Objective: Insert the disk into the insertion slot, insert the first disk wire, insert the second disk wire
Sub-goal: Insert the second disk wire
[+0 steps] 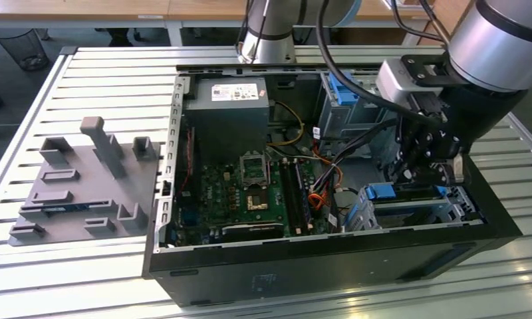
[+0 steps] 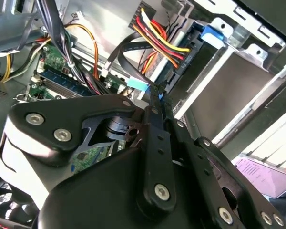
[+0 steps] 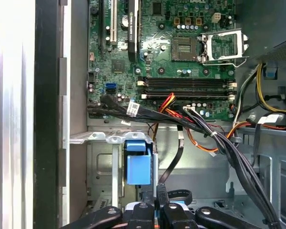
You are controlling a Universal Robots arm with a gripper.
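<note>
A slatted white bench (image 1: 98, 73) carries an open computer case (image 1: 337, 259), with a grey fixture plate (image 1: 80, 186) at nine o'clock of it in the exterior view. Inside the case, the gripper (image 2: 155, 98) has its fingers (image 2: 153, 119) pressed together on the end of a thin black cable (image 2: 128, 47) with a pale blue plug. It is a limp, light lead, best held at the stiff plug, since the cable itself would flex. Just beyond the fingertips sits the slot (image 1: 425, 209), at the case's four o'clock corner in the exterior view. The disk (image 1: 412, 194) appears already seated in it, its blue frame showing; it is rigid, heavier and shock-sensitive. The motherboard (image 3: 171, 57) lies beyond.
</note>
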